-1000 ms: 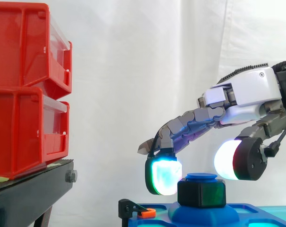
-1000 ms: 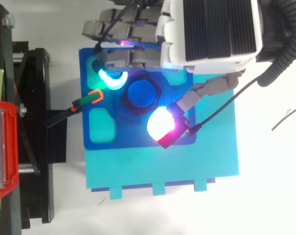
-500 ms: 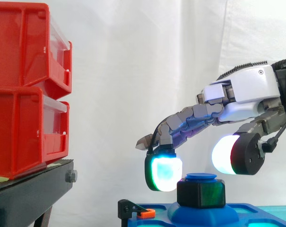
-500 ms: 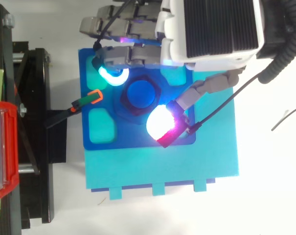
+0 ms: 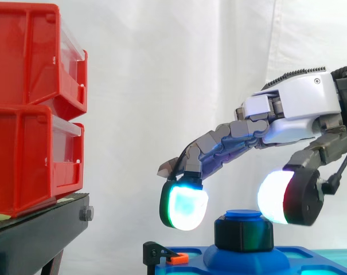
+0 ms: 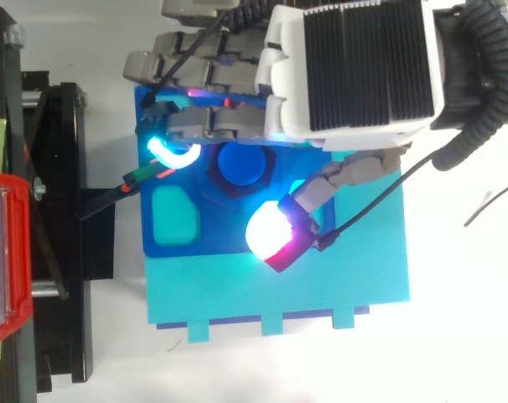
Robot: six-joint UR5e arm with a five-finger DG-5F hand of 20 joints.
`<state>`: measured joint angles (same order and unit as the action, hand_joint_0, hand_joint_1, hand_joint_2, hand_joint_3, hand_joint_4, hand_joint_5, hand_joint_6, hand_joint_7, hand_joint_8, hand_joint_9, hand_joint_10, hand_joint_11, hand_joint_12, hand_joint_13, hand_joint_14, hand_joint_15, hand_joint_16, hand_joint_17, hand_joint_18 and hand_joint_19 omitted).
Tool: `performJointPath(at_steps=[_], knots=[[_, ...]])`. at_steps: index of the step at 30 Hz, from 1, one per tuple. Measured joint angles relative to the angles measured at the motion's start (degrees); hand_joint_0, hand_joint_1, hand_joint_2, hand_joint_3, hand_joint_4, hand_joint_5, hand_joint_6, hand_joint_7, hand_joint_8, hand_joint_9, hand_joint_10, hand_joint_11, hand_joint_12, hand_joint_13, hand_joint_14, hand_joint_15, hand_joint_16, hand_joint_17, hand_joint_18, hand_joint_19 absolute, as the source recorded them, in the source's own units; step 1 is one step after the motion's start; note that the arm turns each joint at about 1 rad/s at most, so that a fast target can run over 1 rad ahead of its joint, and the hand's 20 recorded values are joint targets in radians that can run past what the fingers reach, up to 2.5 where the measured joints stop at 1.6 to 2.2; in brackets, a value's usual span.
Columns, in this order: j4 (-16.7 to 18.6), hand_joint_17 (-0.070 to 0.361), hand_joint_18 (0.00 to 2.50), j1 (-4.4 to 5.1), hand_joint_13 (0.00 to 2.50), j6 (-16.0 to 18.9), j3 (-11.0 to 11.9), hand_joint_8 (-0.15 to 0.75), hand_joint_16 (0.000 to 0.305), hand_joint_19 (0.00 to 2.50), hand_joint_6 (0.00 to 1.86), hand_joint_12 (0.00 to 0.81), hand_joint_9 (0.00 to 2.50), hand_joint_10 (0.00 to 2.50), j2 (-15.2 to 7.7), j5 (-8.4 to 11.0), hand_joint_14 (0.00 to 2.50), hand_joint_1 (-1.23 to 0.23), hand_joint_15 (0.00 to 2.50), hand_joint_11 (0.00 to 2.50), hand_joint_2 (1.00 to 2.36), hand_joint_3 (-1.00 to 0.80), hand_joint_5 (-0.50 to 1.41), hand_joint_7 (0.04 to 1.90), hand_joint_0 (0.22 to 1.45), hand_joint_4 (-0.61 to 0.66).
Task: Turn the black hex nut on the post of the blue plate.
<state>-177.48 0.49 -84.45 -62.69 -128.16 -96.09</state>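
One thick pad, the thumb's [image 5: 276,197], glows white with a red edge and hangs nearest the side camera. It is above and to the right of the black hex nut [image 5: 243,234] and clear of it. From above, this pad is over the front part of the blue plate [image 6: 220,235], just beside the nut and not touching it. The plate lies on a teal base [image 6: 321,290] on the white tabletop [image 6: 463,336]. The nut sits on the plate's raised hub, round the blue post [image 5: 244,215], whose round cap shows above it.

Farther back, the fingers [image 5: 183,207] reach out from the hand [image 5: 302,106] in a gentle arch. The lowest pad glows white and cyan and hangs left of the nut, mostly higher than it, with a gap between them. The fingers are spread wide and relaxed, holding nothing.

At the plate's left edge a black clamp [image 5: 155,251] with an orange clip [image 5: 175,259] sits low, under that pad. Left of it, red bins [image 5: 30,109] are stacked on a black stand [image 5: 35,235]. Behind everything hangs the white curtain [image 5: 162,74].
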Motion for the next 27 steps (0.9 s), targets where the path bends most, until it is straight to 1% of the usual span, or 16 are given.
performJointPath(at_steps=[7, 10, 12, 15, 18, 27], knots=[[-0.1, 0.159, 0.03, 0.16, 0.20, -0.1, -0.2, 0.235, 0.071, 0.16, 0.50, 0.408, 0.09, 0.00, 0.0, 0.35, 0.00, -0.65, 0.08, 0.00, 1.00, -0.50, -0.27, 0.82, 0.34, 0.12], [0.5, 0.159, 0.03, 0.31, 0.20, 0.0, -1.5, 0.234, 0.071, 0.17, 0.50, 0.409, 0.09, 0.00, 0.0, 0.52, 0.00, -0.64, 0.07, 0.00, 1.00, -0.50, -0.27, 0.83, 0.34, 0.13], [2.0, 0.158, 0.02, 0.43, 0.20, 0.1, -2.9, 0.234, 0.070, 0.17, 0.50, 0.407, 0.09, 0.00, 0.0, 0.78, 0.00, -0.64, 0.07, 0.00, 1.00, -0.50, -0.27, 0.85, 0.34, 0.14], [4.6, 0.158, 0.03, 0.56, 0.20, 0.2, -4.1, 0.235, 0.070, 0.17, 0.50, 0.408, 0.09, 0.00, 0.0, 1.04, 0.00, -0.63, 0.08, 0.00, 1.00, -0.50, -0.26, 0.86, 0.34, 0.14], [5.8, 0.158, 0.03, 0.63, 0.21, 0.3, -4.5, 0.237, 0.070, 0.17, 0.50, 0.408, 0.09, 0.00, 0.0, 1.13, 0.00, -0.62, 0.08, 0.00, 1.00, -0.50, -0.26, 0.88, 0.34, 0.15], [6.0, 0.153, 0.04, 0.65, 0.22, 0.3, -4.7, 0.235, 0.068, 0.17, 0.50, 0.402, 0.10, 0.00, 0.0, 1.13, 0.00, -0.61, 0.08, 0.00, 1.00, -0.50, -0.25, 0.93, 0.36, 0.17]])
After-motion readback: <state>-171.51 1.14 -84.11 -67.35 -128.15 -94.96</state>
